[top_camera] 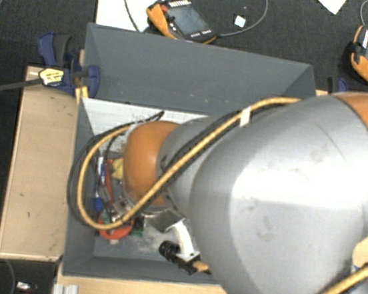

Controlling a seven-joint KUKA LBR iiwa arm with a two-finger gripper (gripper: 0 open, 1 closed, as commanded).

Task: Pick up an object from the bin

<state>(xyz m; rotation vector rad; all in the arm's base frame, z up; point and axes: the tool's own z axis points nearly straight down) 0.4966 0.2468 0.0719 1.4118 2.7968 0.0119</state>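
The big grey robot arm [283, 210] reaches deep into the grey metal bin [194, 70], and its rounded orange wrist cover [143, 161] sits low over the bin floor. Just below that cover lie a white object with a black end [178, 244] and a red flat piece [113, 233], with small blue bits [98, 202] to the cover's left. Whether the grip is open or closed on anything cannot be told. I judge that the reach is made, while lifting something clear remains.

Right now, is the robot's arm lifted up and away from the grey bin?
No, the arm stretches in from the right and its orange wrist cover hangs inside the bin, hiding much of its floor.
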